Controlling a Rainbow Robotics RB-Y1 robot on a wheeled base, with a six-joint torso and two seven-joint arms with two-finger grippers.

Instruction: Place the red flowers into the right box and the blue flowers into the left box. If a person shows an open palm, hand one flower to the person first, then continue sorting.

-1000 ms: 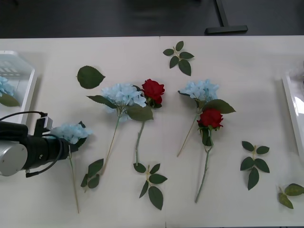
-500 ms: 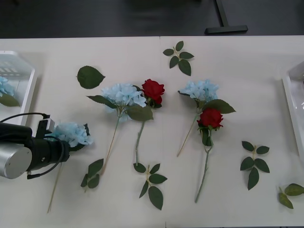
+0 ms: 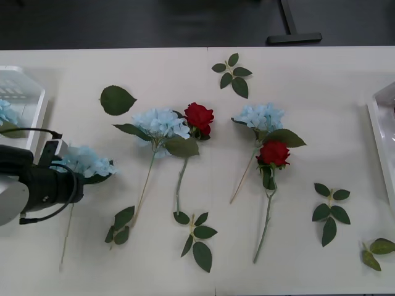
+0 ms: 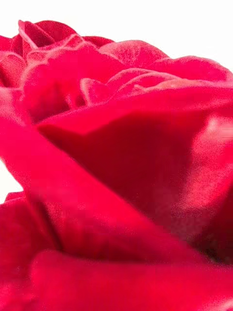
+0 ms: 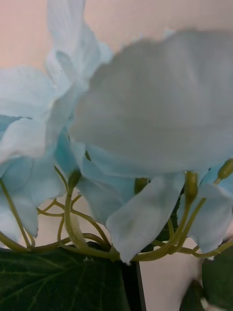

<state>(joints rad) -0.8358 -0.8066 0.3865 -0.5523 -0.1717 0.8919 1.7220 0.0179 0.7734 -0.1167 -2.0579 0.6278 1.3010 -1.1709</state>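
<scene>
A pale blue hydrangea hangs at the tip of the left gripper, near the left box; the gripper clamps it. A red rose sits close before the right wrist camera.

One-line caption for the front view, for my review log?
Left hand carries a blue flower toward the left box; two blue, two red flowers remain on the table.

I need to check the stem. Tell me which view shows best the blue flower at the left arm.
The front view: the blue flower shows partly hidden by the left gripper, its stem trailing toward the table's near edge. The left wrist view has its petals close up.
</scene>
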